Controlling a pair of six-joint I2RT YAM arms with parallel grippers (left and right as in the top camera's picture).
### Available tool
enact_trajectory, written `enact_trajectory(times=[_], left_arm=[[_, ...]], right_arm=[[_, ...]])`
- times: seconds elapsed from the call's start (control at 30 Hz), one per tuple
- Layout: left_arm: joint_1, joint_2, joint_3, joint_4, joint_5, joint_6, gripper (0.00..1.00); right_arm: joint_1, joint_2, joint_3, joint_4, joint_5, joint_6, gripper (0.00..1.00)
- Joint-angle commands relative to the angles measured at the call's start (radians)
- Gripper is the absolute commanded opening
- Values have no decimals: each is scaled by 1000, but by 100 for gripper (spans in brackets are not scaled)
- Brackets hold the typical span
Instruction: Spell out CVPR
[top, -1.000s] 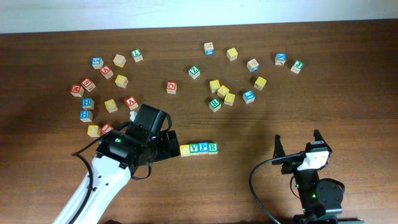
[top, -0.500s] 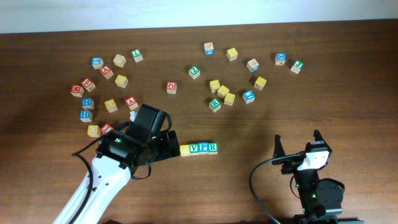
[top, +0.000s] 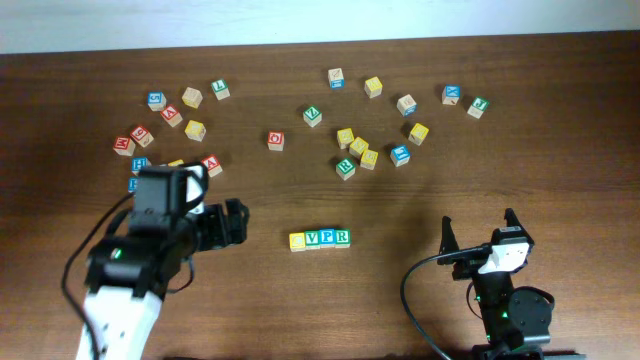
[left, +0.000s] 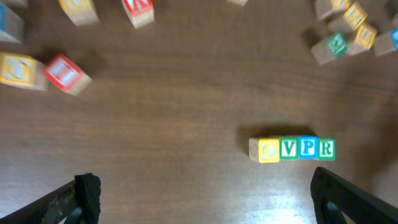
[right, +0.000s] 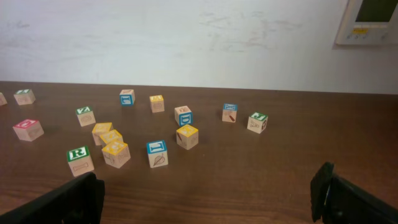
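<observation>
Overhead view: four letter blocks (top: 320, 238) reading C, V, P, R sit touching in a row on the wooden table (top: 400, 200). To the row's left, the left gripper (top: 236, 222) hovers with jaws spread wide, holding nothing. Well apart at the near edge, the right gripper (top: 479, 236) is likewise wide open and empty.

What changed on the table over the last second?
The left arm's fingers pulled back leftward from beside the yellow wooden C block and are now open and empty, clear of it. The row of four wooden letter blocks reading C V P R stayed put, and the right arm's fingers stayed parked and open.
</observation>
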Motion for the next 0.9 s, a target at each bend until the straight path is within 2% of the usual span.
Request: enact_trajectory(times=[0.0,0.13,0.3,0.43,0.57,0.63,0.73,0.87], left_arm=[[65,-133,-95,42,40,89,99],[180,-369,-307,164,159,171,99],[333,-603,-418,146,158,171,99],[329,-610,-428,147,158,190,99],[222,-747,-485,155,143,406,99],[191,-815,-508,154,134,406,99],[191,-829,-512,171,134,406,99],[191,-902,-596,275,135,406,99]], right_arm=[[-9,-11,-7,-4,9,11,98],[-9,-11,-7,-4,9,11,98],[-9,-11,-7,-4,9,11,98],[-9,-11,-7,-4,9,11,98],[-9,-11,-7,-4,9,11,98],[-9,-11,-7,-4,9,11,98],[-9,-11,-7,-4,9,11,98],[-9,-11,-7,-4,9,11,98]])
